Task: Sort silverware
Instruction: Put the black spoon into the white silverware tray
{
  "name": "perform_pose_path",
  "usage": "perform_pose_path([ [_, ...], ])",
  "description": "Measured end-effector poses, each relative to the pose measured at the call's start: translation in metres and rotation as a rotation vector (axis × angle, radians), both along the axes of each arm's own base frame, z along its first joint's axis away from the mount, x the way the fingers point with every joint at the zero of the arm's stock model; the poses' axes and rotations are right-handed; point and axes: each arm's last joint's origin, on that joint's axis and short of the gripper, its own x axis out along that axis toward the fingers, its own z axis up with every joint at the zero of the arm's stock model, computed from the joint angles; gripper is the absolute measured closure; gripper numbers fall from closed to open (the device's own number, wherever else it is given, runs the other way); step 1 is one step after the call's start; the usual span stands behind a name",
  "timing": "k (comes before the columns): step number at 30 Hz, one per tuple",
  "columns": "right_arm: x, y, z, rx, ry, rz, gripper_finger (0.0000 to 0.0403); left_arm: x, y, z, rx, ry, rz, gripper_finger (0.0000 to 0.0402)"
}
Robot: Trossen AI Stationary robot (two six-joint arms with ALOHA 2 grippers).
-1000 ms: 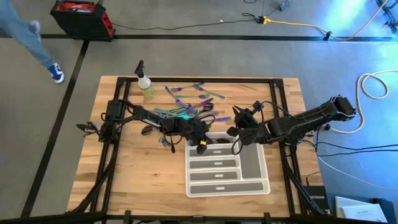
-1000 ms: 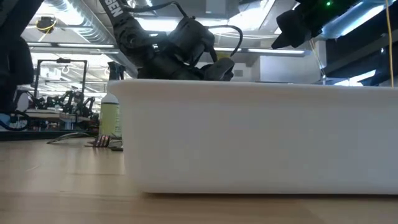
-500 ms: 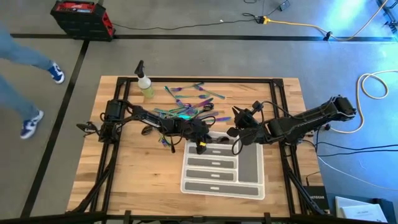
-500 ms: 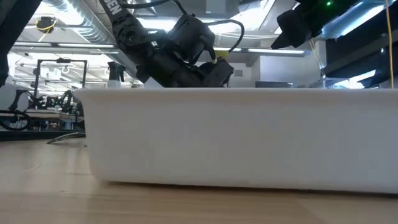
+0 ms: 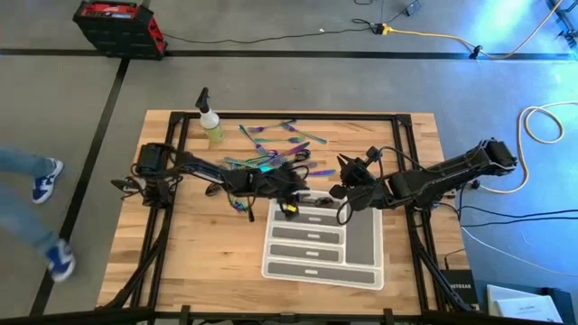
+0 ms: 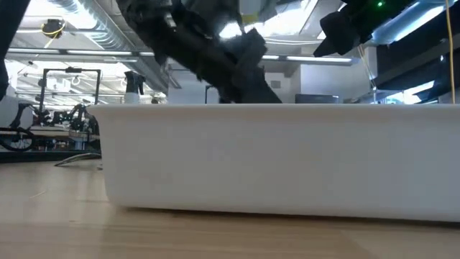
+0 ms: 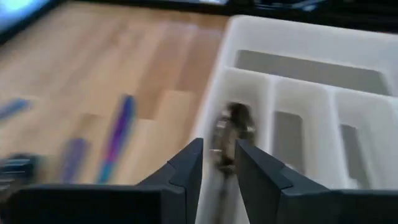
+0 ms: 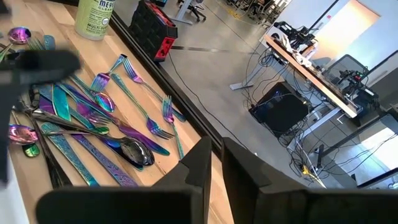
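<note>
iridescent purple-green silverware (image 8: pixel 93 134), seemingly white tray (image 5: pixel 366 246), yellow-green bottle (image 5: pixel 213 129)

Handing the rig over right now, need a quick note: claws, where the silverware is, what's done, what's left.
Left claw: over the tray's far-left corner, fingers slightly apart and empty, above a small blurred metal piece.
Right claw: shut, empty, waiting beside the tray's far-right corner.
Silverware: mostly piled on the table beyond the tray, near the spray bottle.
Done: tray contents too small to tell.
Left: sort the pile into compartments.

Iridescent silverware (image 5: pixel 271 144) heaped beside tray
</note>
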Motion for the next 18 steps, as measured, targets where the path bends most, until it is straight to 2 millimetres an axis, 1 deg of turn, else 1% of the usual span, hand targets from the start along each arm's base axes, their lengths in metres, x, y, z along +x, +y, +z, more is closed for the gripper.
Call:
perform_pose_path([
  [4,0.000,0.000,0.000,0.005,-0.007,-0.001,0.0382,-0.027,-0.012,0.018,0.135,0.171,0.180,0.0322],
  [6,0.000,0.000,0.000,0.007,-0.008,-0.001,0.0382,-0.044,-0.019,0.021,0.235,0.271,0.294,0.0322],
  [9,0.000,0.000,0.000,0.009,-0.012,0.000,0.0382,-0.068,-0.027,0.024,0.321,0.321,0.429,0.0322],
  [11,0.000,0.000,0.000,0.008,-0.008,0.001,0.0382,-0.085,-0.028,0.024,0.306,0.376,0.462,0.0322],
  [15,0.001,0.001,0.000,0.028,-0.005,0.018,0.0382,-0.123,-0.024,0.015,0.250,0.527,0.550,0.0322],
  [18,0.001,0.001,0.000,0.030,-0.004,0.020,0.0382,-0.146,-0.013,0.011,0.212,0.613,0.629,0.0322],
])
